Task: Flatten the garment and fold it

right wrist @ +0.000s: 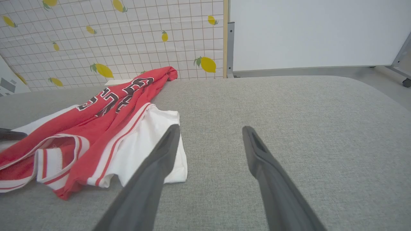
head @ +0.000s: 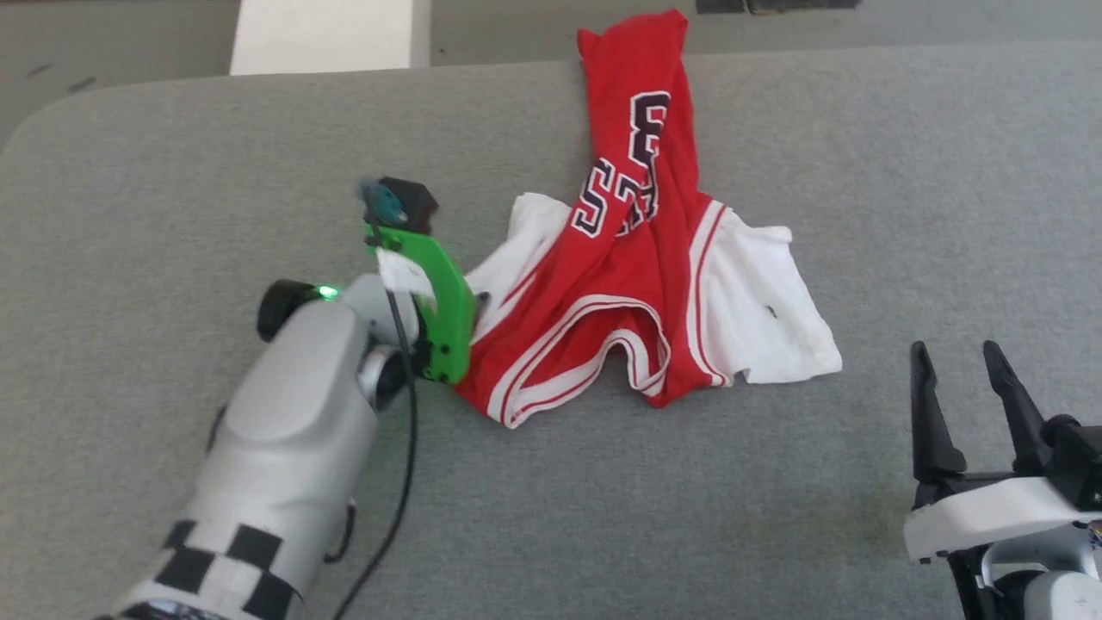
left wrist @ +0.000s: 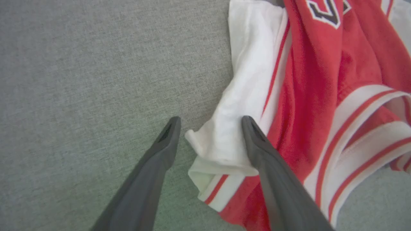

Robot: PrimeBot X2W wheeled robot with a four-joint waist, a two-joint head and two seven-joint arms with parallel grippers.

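Observation:
The garment (head: 637, 293) lies crumpled on the grey table, a red jersey with white sleeves, striped trim and black numbers, its far end reaching the table's back edge. In the left wrist view my left gripper (left wrist: 210, 123) is open, its fingers straddling the corner of the white sleeve (left wrist: 224, 141) at the garment's (left wrist: 321, 96) left side. In the head view the left wrist with its green bracket (head: 443, 301) sits against that same edge. My right gripper (head: 964, 362) stands open at the lower right, apart from the garment (right wrist: 96, 128), with nothing between its fingers (right wrist: 160, 154).
The grey fabric table (head: 258, 155) spreads wide around the garment, with its rounded far-left corner and back edge near the floor (head: 112, 43). A lemon-print grid wall (right wrist: 112, 38) and a white panel (right wrist: 321, 32) stand beyond the table.

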